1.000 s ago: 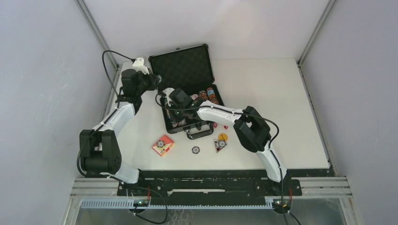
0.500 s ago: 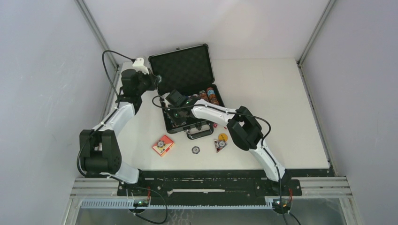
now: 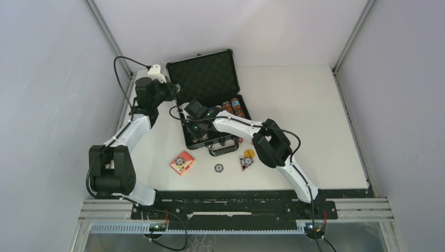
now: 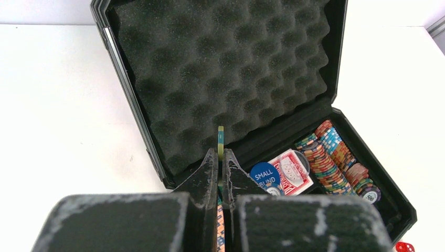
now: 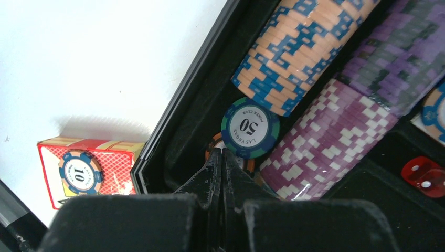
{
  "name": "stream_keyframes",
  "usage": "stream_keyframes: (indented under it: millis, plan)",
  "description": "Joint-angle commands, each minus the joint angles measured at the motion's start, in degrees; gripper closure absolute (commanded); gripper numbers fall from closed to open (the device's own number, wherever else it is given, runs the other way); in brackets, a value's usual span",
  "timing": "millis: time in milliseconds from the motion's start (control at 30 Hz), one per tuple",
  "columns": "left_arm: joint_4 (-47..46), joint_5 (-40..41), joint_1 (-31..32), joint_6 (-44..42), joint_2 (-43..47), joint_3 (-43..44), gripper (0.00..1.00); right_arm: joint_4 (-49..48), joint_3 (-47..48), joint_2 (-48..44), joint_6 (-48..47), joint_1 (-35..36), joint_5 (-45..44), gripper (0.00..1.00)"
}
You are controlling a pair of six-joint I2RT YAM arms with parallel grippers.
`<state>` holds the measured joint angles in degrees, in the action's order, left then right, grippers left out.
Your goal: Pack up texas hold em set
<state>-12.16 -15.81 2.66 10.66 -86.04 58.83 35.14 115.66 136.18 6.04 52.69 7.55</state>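
Far back on the tabletop (image 3: 315,105), the open case (image 3: 204,79) holds most chips (image 4: 328,157), my left hand (image 4: 220,163) pinches one chip (image 4: 221,137), my right hand (image 5: 221,157) sits closed and empty inside it, while a card box (image 3: 182,163) and dice (image 3: 241,140) lie outside.

Ahead of the left claw (image 4: 221,155), the briefcase (image 4: 340,52) lid carries matt, porous egg-crate foam (image 4: 225,68) within a smooth hard black shell. Ahead of the right claw (image 5: 221,153), poker chips (image 5: 299,47) look satin-smooth with printed faces; right of it, glossy translucent red dice (image 5: 422,176); left, a glossy card box (image 5: 86,168) on the matt white table (image 5: 78,52).
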Motion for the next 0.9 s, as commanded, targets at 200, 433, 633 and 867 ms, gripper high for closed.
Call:
stream_keyframes:
  millis: [200, 433, 633, 867]
  plan:
    - [-3.22, -0.58, -0.48, 1.29, 1.21, -0.8, 1.0, -6.65, 2.21, 0.04, -1.26, -2.78, -3.8, 0.97]
    - [-3.31, -0.6, -0.47, 1.38, 0.8, -0.78, 1.0, -8.81, 2.98, -0.37, -1.21, -3.12, -3.09, 0.93]
    - [-3.4, -0.76, -0.47, 1.39, 0.96, -0.9, 1.0, -8.65, -1.09, -3.46, -2.43, -2.16, -1.88, 0.94]
    - [-3.74, -1.23, -0.48, 1.73, 0.81, -0.98, 1.0, -9.86, -10.02, -8.07, -3.85, 0.61, -1.01, 1.0]
